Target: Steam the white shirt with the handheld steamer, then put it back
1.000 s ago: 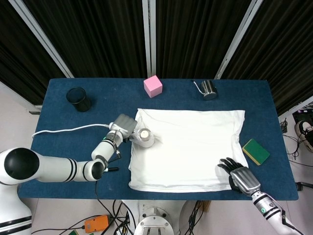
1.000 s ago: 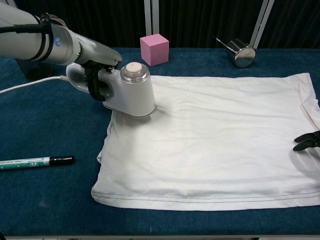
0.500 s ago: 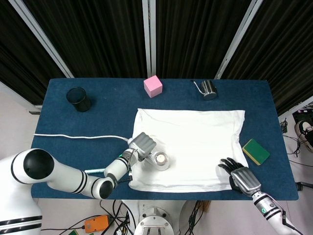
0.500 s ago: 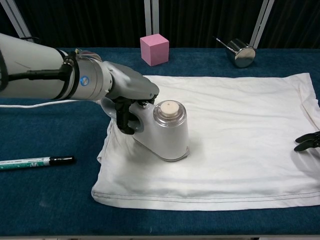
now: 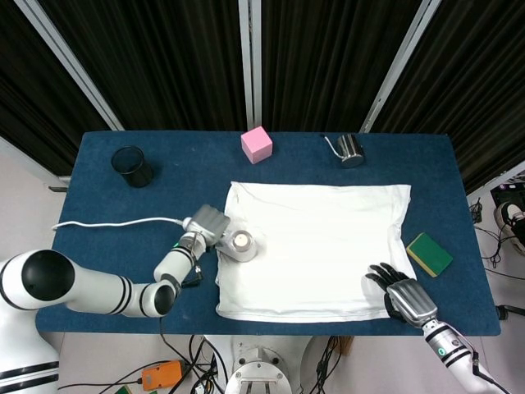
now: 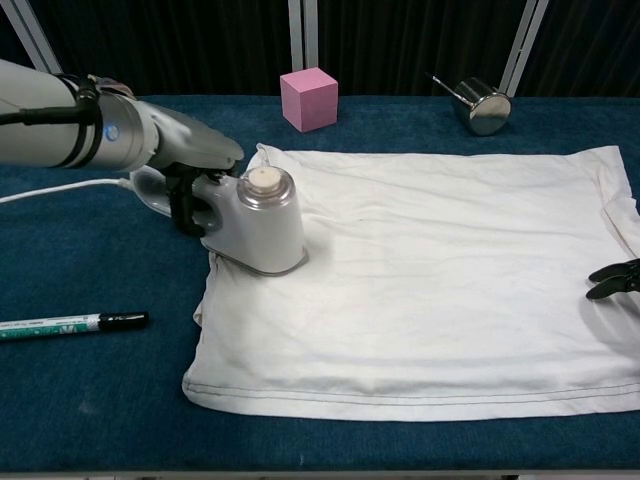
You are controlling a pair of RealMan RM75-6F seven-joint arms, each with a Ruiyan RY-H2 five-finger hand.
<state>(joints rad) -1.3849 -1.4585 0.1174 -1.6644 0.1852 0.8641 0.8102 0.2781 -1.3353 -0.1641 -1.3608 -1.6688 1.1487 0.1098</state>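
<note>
The white shirt (image 5: 316, 246) (image 6: 430, 290) lies flat across the blue table. My left hand (image 5: 208, 223) (image 6: 185, 165) grips the handle of the white handheld steamer (image 5: 240, 244) (image 6: 255, 222), whose base presses on the shirt's left edge. Its white cord (image 5: 115, 222) (image 6: 60, 187) trails off to the left. My right hand (image 5: 404, 295) rests on the shirt's near right corner with fingers spread and holds nothing; in the chest view only its dark fingertips (image 6: 612, 280) show at the right edge.
A pink cube (image 5: 256, 144) (image 6: 308, 98), a metal cup (image 5: 349, 150) (image 6: 483, 106) and a black cup (image 5: 132, 167) stand along the far side. A green sponge (image 5: 429, 254) lies right of the shirt. A marker pen (image 6: 70, 324) lies near the front left.
My left hand slid the steamer from the shirt's near-left area back out toward its left edge and further from me. The right hand stayed put.
</note>
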